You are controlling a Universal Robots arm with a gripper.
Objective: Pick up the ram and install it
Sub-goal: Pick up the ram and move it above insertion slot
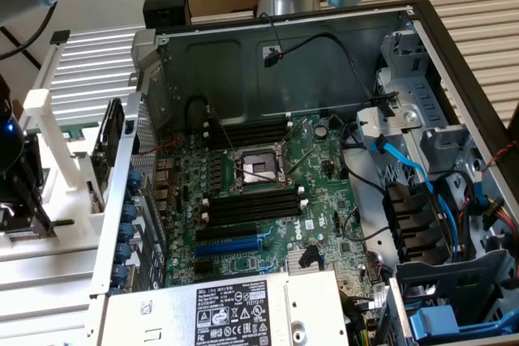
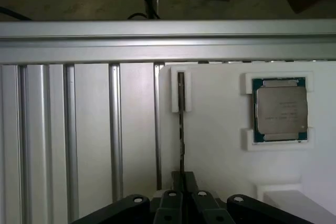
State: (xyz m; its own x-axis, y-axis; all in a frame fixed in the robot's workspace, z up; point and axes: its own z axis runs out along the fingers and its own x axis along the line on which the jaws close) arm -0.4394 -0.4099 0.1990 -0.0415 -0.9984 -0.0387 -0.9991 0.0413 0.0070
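Two black fingers of the gripper (image 2: 181, 182) stand drawn in close together in the wrist view, and the thin edge of the ram (image 2: 181, 129) runs straight in between them, so we read the claw as nearly closed and pinching the stick at its near end. We see the ram edge-on as a dark narrow line; it stands upright on its long edge on a white holder plate (image 2: 215, 150), and its far end sits inside a small white clip block (image 2: 174, 92). Just beside it on the same plate, a square silver-grey processor chip (image 2: 280, 109) with a green rim lies flat between two white brackets. On the ram's other side, ribbed aluminium rails (image 2: 94, 140) run along the bench. In the exterior view, the dark end of the arm (image 1: 16, 168) hangs at the exterior view's left over a white fixture (image 1: 61, 147), well apart from the open computer case (image 1: 324, 62). Inside the case we see the green motherboard (image 1: 324, 160), a processor socket (image 1: 258, 169) at its middle, and long black memory slots (image 1: 251, 131) on either side of that socket, with a labelled power supply (image 1: 235, 313) near the front edge
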